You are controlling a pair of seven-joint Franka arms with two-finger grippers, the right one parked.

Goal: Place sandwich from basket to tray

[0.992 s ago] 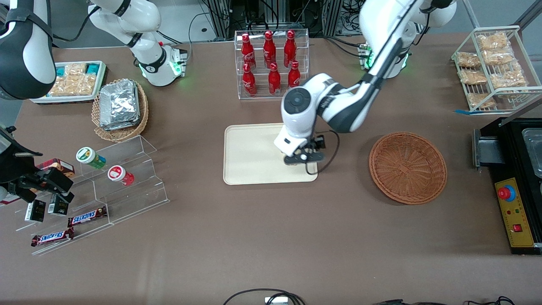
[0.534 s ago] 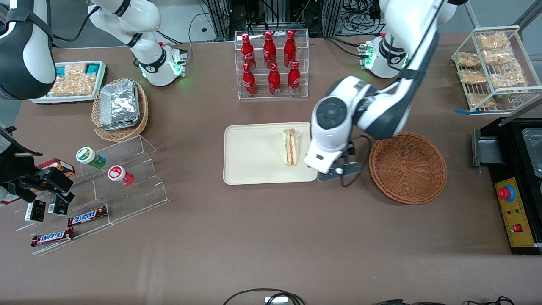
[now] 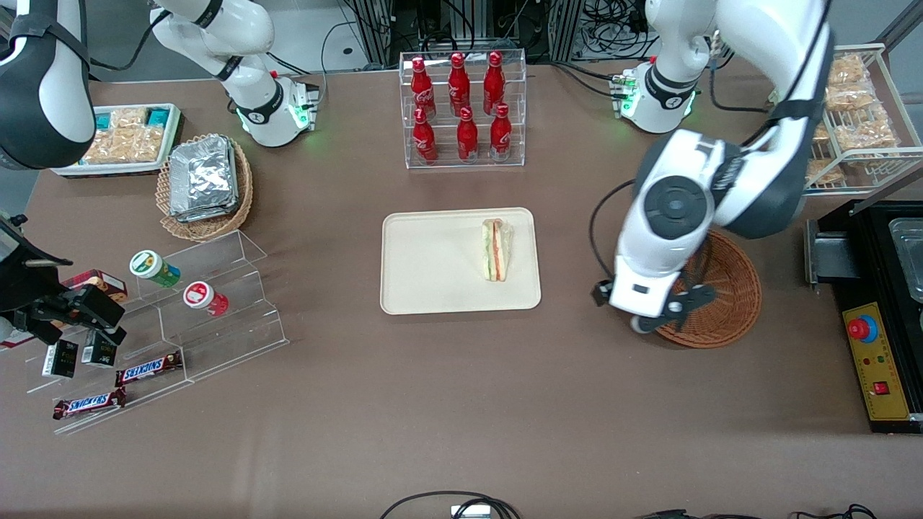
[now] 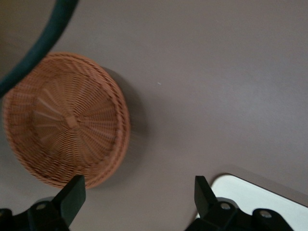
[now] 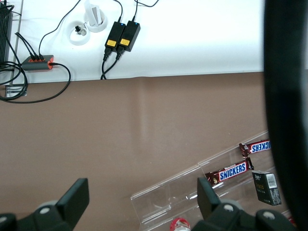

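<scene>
cream tray point(image 3: 433, 281) holds the sandwich point(image 3: 496, 249) near its basket-side edge, so the placing looks done. the pincer point(image 4: 139, 199) hangs spread and empty over the desk point(image 3: 461, 404) by the basket point(image 3: 728, 288); any retreat should stay high, clear of its rim.

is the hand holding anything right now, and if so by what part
Nothing. The hand is open and empty above the table beside the basket; the sandwich lies on the tray.
</scene>
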